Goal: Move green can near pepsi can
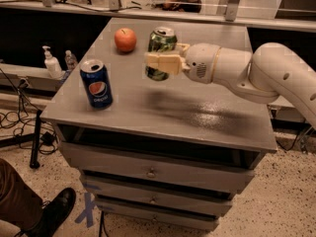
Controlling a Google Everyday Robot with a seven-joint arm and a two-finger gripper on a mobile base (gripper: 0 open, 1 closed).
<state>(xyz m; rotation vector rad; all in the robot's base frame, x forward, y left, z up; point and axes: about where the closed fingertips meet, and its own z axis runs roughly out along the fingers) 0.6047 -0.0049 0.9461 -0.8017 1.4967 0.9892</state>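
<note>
The green can (161, 43) is held upright in the air above the grey table top (197, 117), near its middle. My gripper (159, 63) is shut on the green can's middle, reaching in from the right on the white arm (256, 75). The pepsi can (97, 83) stands upright near the table's front left corner, well to the left of and nearer than the green can.
A red apple (125, 39) lies at the back left of the table, just left of the held can. Drawers (153, 172) are below the top. A soap pump bottle (51, 63) stands on a ledge to the left. A person's shoe (52, 212) is at bottom left.
</note>
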